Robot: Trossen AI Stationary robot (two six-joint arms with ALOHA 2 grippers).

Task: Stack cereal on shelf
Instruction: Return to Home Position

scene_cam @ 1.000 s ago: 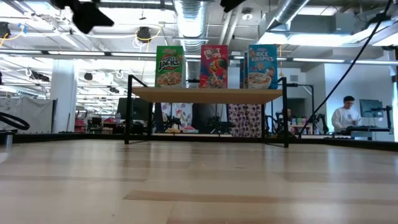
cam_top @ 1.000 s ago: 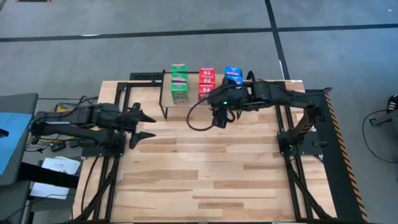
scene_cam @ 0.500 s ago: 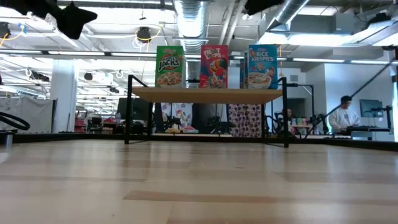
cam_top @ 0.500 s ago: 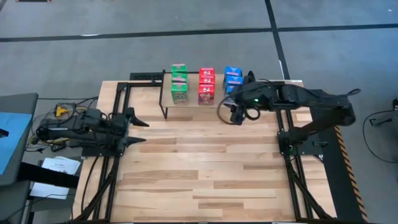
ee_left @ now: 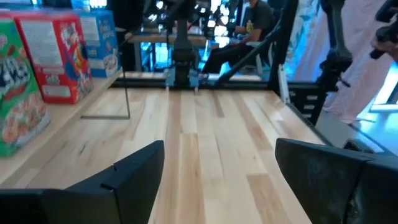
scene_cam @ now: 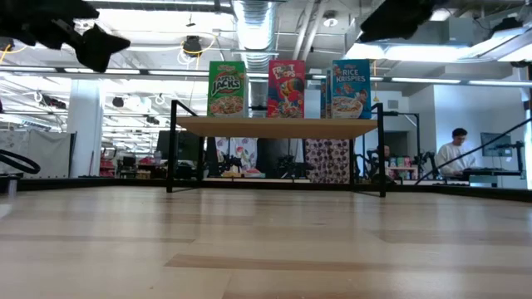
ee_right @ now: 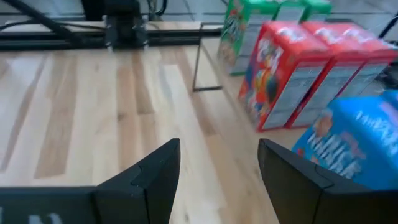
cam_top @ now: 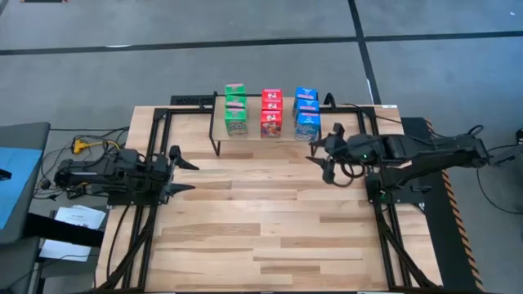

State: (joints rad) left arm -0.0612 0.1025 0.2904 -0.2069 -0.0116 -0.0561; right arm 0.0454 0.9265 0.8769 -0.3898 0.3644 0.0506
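From above, the low light-wood shelf (cam_top: 253,124) on thin black legs stands at the far edge of the slatted wooden surface (cam_top: 261,220). It carries three rows, each three deep: small green cereal boxes (cam_top: 235,110), red cereal boxes (cam_top: 271,113) and blue cereal boxes (cam_top: 307,113). The left gripper (cam_top: 194,177) lies at the left edge, well apart from the shelf, spread wide and holding nothing. The right gripper (cam_top: 319,168) hangs near the shelf's right end, clear of the blue row, likewise parted and empty. The stacking looks finished to me. I judge the step in hand to be the return to rest, and the next move calls for the right arm to fold toward its base without brushing the blue row.

From the level of the surface, only the front box of each colour shows. Those behind are hidden, and both arms are cut off at the upper edge as dark shapes.

In the left wrist view, its fingers (ee_left: 134,174) gape over bare wood.

In the right wrist view, the fingers (ee_right: 149,174) stand apart, and the nearest blue box is too blurred to read.
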